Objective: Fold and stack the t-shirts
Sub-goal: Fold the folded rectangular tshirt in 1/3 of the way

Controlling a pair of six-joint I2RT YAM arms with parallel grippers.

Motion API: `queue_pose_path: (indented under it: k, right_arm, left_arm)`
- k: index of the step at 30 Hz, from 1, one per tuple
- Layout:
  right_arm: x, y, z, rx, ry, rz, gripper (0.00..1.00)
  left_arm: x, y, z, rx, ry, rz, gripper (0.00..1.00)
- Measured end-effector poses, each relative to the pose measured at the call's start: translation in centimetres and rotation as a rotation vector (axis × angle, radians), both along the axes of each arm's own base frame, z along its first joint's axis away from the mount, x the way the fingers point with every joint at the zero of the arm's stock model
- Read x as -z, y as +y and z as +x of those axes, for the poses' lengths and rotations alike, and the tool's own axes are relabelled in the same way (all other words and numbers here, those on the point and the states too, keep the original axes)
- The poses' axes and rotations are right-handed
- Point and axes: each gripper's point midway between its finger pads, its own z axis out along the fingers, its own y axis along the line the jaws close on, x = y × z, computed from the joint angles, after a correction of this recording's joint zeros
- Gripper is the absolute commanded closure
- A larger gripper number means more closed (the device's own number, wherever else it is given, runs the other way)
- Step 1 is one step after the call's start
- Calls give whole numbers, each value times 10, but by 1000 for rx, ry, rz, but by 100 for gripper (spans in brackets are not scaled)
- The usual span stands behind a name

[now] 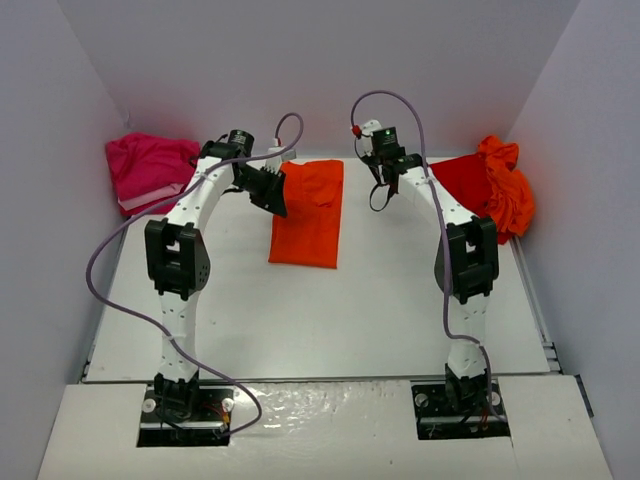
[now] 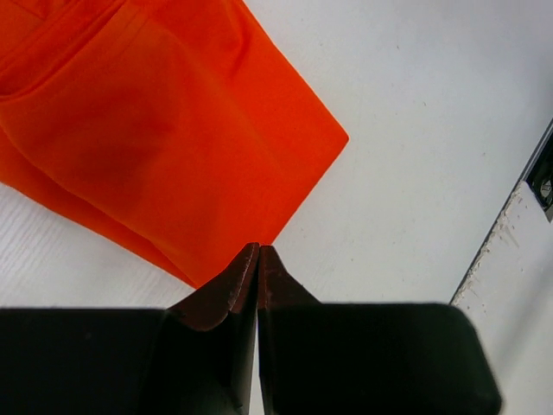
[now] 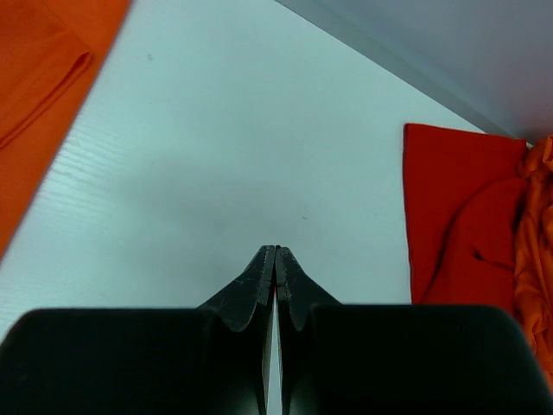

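Your left gripper is closed with nothing in it, the two dark fingertips pressed together to a point, and your right gripper is pinched closed on nothing too, hanging over bare table. The folded orange t-shirt lies flat in the far middle of the table between the two arms as a long rectangle. Its long axis runs from the far edge towards you, and the near end leans slightly to the left. From the left wrist you see one square corner of it pointing right, just beyond the fingertips. The tips overlap its edge in that view, but you probably cannot judge from this angle whether they touch the cloth. The left arm covers the shirt's far left corner in the top view, and both wrist views cut most of the shirt off. A pink t-shirt sits bunched in the far left corner against the wall, with no clear direction to it. At the far right a red t-shirt lies spread with one straight edge facing the middle. A crumpled orange t-shirt is heaped on its right side, so where each one ends is hard to make out. The right arm crosses the red one's left edge.
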Motion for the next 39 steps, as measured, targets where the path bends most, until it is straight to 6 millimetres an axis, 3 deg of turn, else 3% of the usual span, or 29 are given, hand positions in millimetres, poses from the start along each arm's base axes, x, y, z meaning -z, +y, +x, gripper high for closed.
queue_pose_path:
  k: [7, 11, 19, 26, 39]
  right_arm:
    - [-21, 42, -35, -140, 20, 118, 100]
    - [-24, 53, -51, -191, 50, 198, 100]
    - [-7, 49, -70, -220, 142, 291, 100]
    - [11, 51, -83, -232, 210, 332, 100]
    - [20, 55, -96, -252, 251, 363, 100]
  left_arm:
    - [24, -18, 17, 40, 65, -66, 100]
    - [41, -26, 18, 56, 123, -100, 100]
    - [77, -34, 26, 65, 196, -122, 100]
    - [117, -28, 27, 24, 281, -78, 100]
    - [122, -23, 28, -41, 338, -77, 99]
